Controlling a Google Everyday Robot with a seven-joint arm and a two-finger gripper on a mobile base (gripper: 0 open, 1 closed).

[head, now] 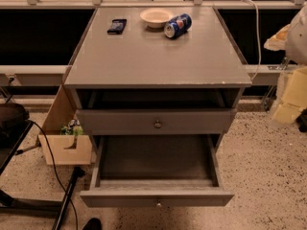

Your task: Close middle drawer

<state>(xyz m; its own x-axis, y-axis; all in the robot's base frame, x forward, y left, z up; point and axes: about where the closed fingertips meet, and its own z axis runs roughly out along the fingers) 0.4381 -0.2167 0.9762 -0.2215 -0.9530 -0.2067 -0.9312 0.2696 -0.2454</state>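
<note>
The grey cabinet stands in the middle of the camera view. The middle drawer is pulled far out toward me. Its inside is empty, and its small round knob shows on the flat front near the bottom edge. The uppermost drawer with the same knob sits above it, pulled out a little, with a dark gap under the cabinet top. The lowest drawer is hidden under the open one. My gripper is in view at the right edge.
On the cabinet top lie a black flat device, a white bowl and a blue can on its side. A cardboard box stands at the left. A black pole and cable lie on the speckled floor. Pale blurred shapes fill the right edge.
</note>
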